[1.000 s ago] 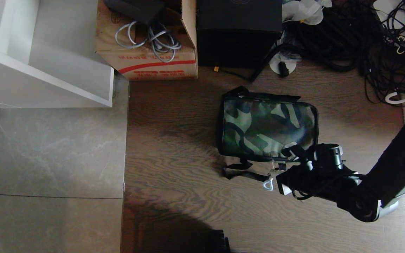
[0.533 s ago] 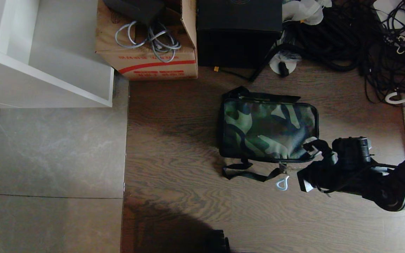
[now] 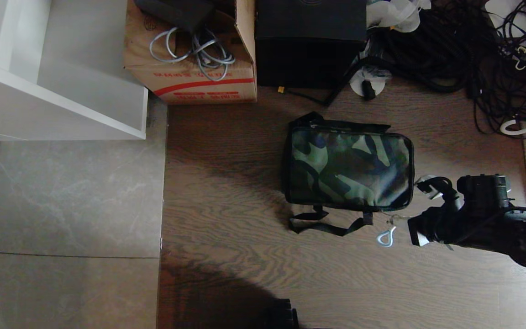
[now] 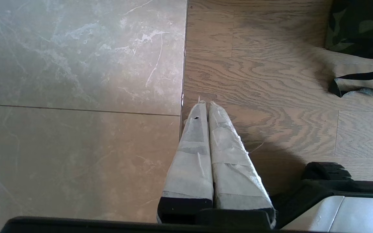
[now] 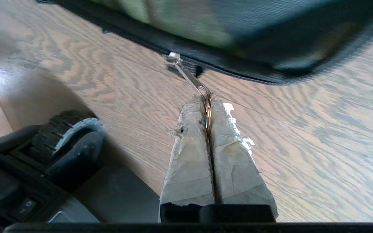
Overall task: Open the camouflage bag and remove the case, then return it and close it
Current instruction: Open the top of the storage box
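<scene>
The camouflage bag (image 3: 347, 167) lies on the wood floor with its lid down, and it also shows in both wrist views (image 4: 358, 26) (image 5: 206, 19). My right gripper (image 3: 414, 230) (image 5: 207, 102) sits by the bag's near right corner, shut on a metal ring (image 5: 208, 110). That ring joins the zipper pull (image 5: 188, 76) on the bag's black zip edge. A silver loop (image 3: 385, 238) dangles beside the gripper. The bag's black strap (image 3: 322, 226) trails on the floor. My left gripper (image 4: 207, 104) hangs parked over the tile-wood seam, shut and empty. The case is hidden.
Behind the bag stand a brown carton (image 3: 190, 59) with cables and a tall black box (image 3: 308, 41). Tangled black cables (image 3: 473, 50) fill the back right. A white shelf unit (image 3: 57, 73) is at the back left. My base wheel (image 5: 66, 136) shows near the right gripper.
My right gripper has moved to the right along the bag's near edge with the zipper ring in it. The silver loop went along. The bag stayed put.
</scene>
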You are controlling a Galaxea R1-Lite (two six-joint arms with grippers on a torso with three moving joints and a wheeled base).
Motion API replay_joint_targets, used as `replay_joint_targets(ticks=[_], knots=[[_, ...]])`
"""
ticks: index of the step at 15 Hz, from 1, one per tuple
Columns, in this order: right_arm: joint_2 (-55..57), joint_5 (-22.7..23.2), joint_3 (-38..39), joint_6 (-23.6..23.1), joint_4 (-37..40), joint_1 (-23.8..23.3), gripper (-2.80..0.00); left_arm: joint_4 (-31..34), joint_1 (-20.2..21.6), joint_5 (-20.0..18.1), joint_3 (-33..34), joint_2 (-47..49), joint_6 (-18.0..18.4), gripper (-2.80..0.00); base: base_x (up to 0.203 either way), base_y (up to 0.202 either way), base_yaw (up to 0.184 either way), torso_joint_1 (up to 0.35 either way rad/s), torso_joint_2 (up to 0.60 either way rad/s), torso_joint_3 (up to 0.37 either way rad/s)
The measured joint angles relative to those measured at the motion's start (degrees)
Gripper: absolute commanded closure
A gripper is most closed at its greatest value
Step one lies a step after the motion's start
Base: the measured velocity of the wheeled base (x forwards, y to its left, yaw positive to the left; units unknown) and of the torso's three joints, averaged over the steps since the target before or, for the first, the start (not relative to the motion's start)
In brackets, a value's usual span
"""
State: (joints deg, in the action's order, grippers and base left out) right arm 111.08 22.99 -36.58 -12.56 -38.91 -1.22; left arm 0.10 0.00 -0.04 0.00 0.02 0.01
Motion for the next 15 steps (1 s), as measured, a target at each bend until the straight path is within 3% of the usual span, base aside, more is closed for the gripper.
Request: replay_joint_targets(ticks=[15], knots=[[-1.40, 8.68, -6.35, -6.61, 13.30, -15.41, 0.00, 0.00, 0.00, -0.06, 0.00, 0.00, -0.01, 0.00, 0.000, 0.000, 0.000, 0.000, 0.00, 0.000]])
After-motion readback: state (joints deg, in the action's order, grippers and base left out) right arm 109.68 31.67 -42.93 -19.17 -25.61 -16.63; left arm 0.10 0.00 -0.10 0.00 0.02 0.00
